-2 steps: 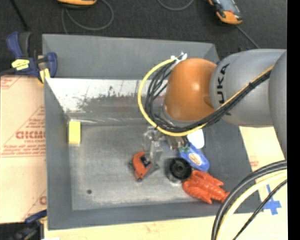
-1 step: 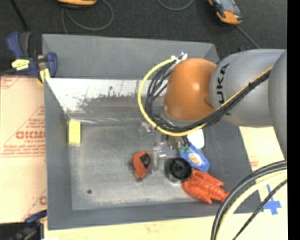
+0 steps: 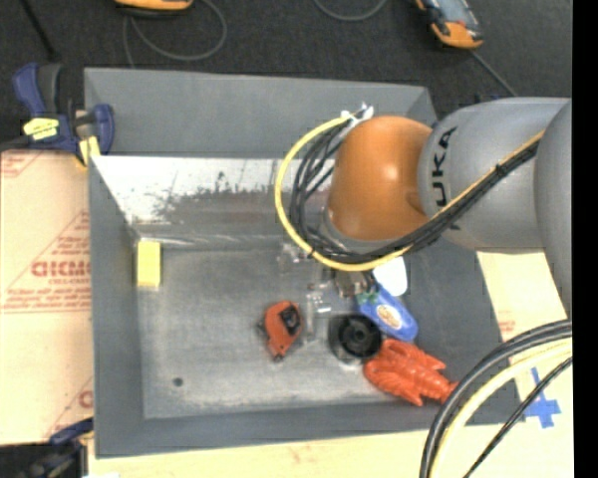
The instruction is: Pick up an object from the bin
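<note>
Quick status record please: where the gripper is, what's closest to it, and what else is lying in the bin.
gripper: gripper low over the floor of the grey bin, right of centre
nearest on its left: small orange-and-black object
nearest on its right: black round object
close behind that: blue-and-white tube
near right corner: red lobster toy
far off: yellow block by the left wall
held: cannot tell

In the bin (image 3: 179,391) we find a block (image 3: 148,264) far left; rightward, a tape measure (image 3: 281,329), a disc (image 3: 356,338), then a lobster toy (image 3: 409,374).
</note>
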`<state>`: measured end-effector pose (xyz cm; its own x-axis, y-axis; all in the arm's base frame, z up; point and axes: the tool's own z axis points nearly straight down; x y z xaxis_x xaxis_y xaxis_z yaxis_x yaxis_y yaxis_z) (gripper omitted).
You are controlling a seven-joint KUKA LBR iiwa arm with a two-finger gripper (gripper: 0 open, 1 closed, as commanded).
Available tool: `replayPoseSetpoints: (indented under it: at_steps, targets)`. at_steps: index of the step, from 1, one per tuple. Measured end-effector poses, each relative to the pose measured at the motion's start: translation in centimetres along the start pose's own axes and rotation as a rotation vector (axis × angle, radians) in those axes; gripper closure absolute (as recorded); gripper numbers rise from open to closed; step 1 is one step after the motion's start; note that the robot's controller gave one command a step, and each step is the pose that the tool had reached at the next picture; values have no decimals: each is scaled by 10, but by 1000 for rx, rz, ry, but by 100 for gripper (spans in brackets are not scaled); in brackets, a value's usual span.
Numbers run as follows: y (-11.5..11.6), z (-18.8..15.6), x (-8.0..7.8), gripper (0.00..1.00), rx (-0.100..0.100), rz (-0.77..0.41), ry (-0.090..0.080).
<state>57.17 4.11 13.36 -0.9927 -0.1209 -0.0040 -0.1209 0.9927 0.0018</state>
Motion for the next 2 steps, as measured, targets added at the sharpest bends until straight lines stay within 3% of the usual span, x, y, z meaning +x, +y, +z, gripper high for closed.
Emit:
replayPoseSetpoints:
  at_steps: [1,2]
  targets:
    - [-1,14,1,0,3,-48,-5]
    - [-4,56,4,0,1,-99,11]
